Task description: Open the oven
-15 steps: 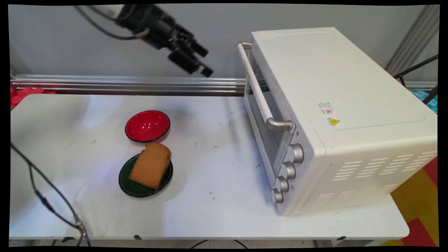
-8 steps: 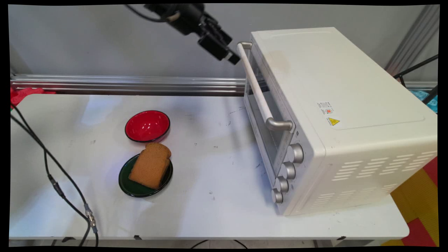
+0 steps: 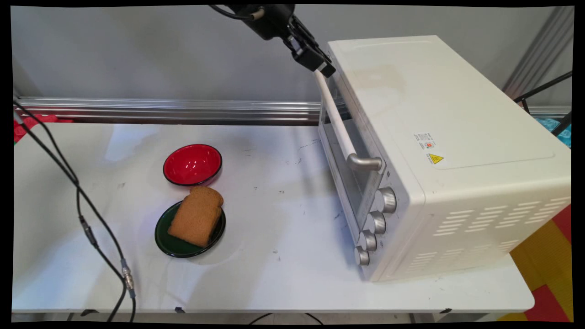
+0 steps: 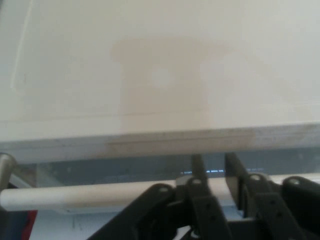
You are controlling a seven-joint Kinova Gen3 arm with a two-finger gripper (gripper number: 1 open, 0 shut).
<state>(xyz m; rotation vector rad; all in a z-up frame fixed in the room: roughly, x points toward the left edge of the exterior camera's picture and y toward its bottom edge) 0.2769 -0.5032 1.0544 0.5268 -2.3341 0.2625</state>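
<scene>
Hovering at the oven (image 3: 438, 137) door handle's (image 3: 336, 119) far end is the gripper (image 3: 325, 69); finger spacing cannot be determined. Bread (image 3: 196, 215) lies on a green plate (image 3: 164, 242).

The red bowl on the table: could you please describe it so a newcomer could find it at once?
Start at the big white toaster oven on the white table; well out from its door sit two round dishes. The red bowl is the farther, empty one; the green plate nearer the camera carries a bread slice.
</scene>
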